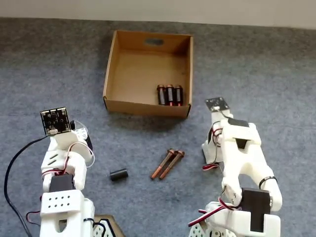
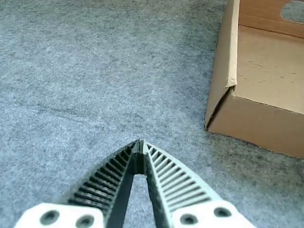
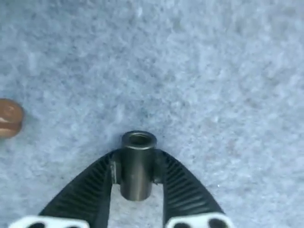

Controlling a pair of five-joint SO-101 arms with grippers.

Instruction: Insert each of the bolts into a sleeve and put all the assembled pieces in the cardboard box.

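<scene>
**Sleeve**: short dark metal tube, smooth-walled, with an open round bore at its upper end. It stands upright between the ribbed black fingers of the right gripper, which is clenched on its sides over the counter.

**Second sleeve**: same dark tube, lying on its side on the counter between the two arms, apart from everything else.

**Bolts**: two, copper-brown, with long shanks and wider heads. They lie side by side and touching, heads toward the box, a little to the side of the second sleeve. One bolt head shows near the held sleeve.

**Assembled pieces**: three dark sleeves with reddish ends, in a tight row in the box's near corner on the right arm's side, against the front wall.

**Cardboard box**: plain brown, open-topped, with low walls and an oval handhold cut in the far wall. It sits beyond the arms.

**Left gripper**: ribbed fingers pressed together at the tips, grasping nothing, over bare counter near a corner of the cardboard box.

**Counter**: grey, with a carpet-like texture.
</scene>
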